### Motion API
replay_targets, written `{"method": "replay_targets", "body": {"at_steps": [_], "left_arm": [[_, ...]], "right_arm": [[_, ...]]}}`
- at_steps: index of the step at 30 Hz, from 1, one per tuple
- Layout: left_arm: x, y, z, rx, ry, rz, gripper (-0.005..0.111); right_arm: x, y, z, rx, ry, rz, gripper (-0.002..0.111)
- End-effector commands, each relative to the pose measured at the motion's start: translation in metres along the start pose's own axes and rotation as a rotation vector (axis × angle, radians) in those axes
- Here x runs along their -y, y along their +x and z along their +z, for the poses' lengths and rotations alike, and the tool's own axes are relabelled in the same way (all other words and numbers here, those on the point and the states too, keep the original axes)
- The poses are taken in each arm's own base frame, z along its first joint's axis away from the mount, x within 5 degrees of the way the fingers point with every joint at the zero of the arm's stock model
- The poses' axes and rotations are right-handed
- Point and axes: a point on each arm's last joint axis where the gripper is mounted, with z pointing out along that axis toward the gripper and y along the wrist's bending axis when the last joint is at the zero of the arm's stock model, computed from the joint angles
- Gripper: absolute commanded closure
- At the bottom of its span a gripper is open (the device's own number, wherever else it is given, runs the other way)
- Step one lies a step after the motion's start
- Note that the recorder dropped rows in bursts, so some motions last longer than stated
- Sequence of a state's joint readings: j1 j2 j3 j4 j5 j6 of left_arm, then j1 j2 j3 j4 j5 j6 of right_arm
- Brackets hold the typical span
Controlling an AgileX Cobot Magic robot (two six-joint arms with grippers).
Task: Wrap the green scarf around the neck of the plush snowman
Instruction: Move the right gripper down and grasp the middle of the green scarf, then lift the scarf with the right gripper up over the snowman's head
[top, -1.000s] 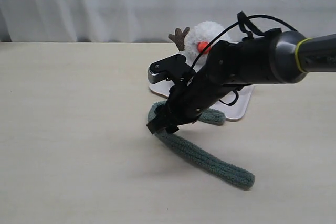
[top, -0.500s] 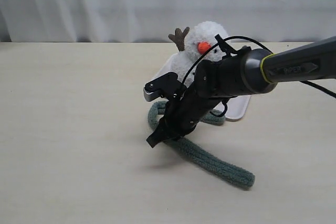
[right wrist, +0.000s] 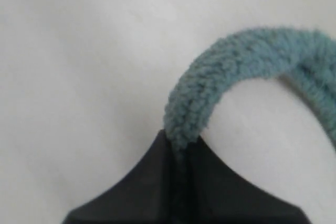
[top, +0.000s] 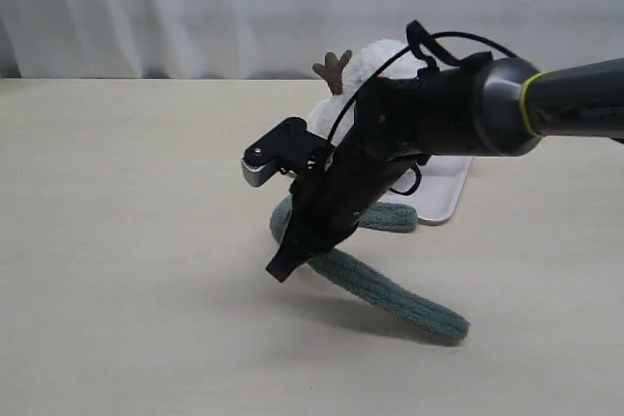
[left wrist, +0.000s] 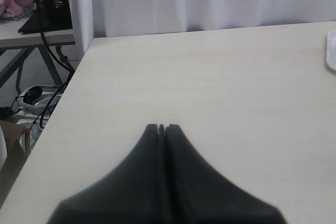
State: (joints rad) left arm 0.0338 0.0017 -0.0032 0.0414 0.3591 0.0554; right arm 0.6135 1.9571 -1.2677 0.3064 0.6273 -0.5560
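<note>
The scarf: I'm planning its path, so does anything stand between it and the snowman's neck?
No separate object visibly does. The right gripper is shut on the scarf in front of the snowman; only the gripper's own arm crosses between them, hiding the neck, and the tray lies under the snowman.

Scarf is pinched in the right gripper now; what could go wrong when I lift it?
1. The right gripper pinches the scarf only at its fingertips, at a bend: it may slip on lifting.
2. Its other stretch lies against the tray and could snag the rim.
3. The arm hides most of the snowman, so the neck is hard to judge.
</note>
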Motion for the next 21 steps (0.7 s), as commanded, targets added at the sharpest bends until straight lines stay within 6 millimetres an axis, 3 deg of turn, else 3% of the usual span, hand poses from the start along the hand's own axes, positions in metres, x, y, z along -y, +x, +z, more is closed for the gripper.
{"method": "replay_targets", "body": {"at_steps": [1,6,13,16,21], "left_arm": [[0.0,0.0,0.0,0.01,-0.001,-0.005,0.107],[0.0,0.0,0.0,0.011,-0.001,-0.005,0.107],[0.0,0.0,0.0,0.011,-0.001,-0.005,0.107],[0.0,0.0,0.0,0.011,-0.001,-0.005,0.107],[0.0,0.0,0.0,0.011,-0.001,-0.005,0.107]], "right_arm": [[-0.035,-0.012,-0.045,0.025,0.037,-0.208,0.104],[-0.058,-0.017,-0.094,0.094,0.113,-0.35,0.104],[-0.059,-0.019,-0.148,0.244,0.231,-0.412,0.104],[-0.052,-0.022,-0.158,0.287,0.344,-0.427,0.104],[-0.02,-0.022,-0.158,0.292,0.498,-0.338,0.104]]}}
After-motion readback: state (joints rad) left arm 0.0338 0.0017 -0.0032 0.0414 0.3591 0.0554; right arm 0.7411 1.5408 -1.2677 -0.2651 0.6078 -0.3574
